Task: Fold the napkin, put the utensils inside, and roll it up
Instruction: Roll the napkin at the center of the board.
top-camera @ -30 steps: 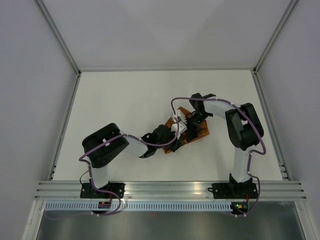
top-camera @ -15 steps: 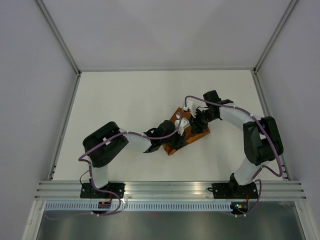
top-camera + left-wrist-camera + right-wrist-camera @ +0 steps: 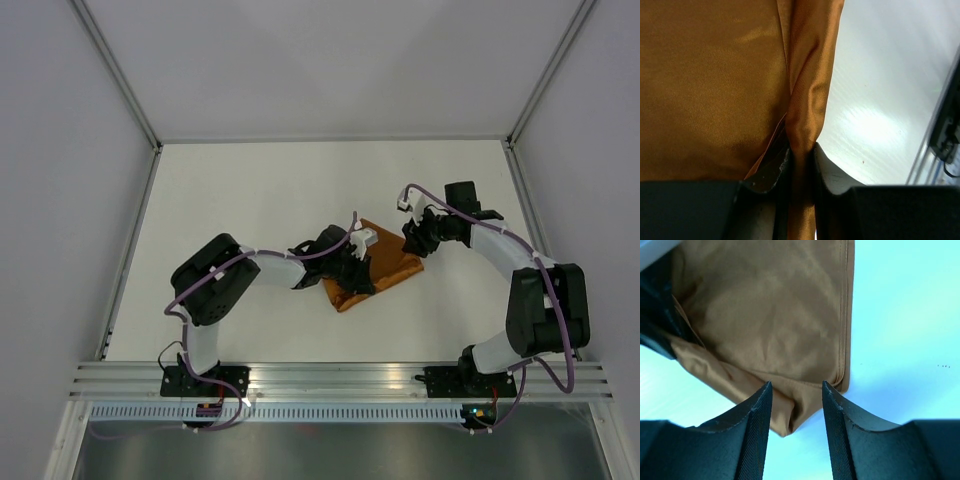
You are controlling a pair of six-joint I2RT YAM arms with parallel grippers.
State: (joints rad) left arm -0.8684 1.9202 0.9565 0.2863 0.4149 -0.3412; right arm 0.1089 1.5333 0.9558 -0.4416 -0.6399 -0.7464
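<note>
While L jaws clamp the napkin (image 3: 390, 265) at its rolled edge, R jaws gape over its corner; no grip.

Nothing legible in any of the three views. No lettering, brand mark, number or sign to read on the napkin (image 3: 390, 266), plain rust-brown cloth in every view.
</note>
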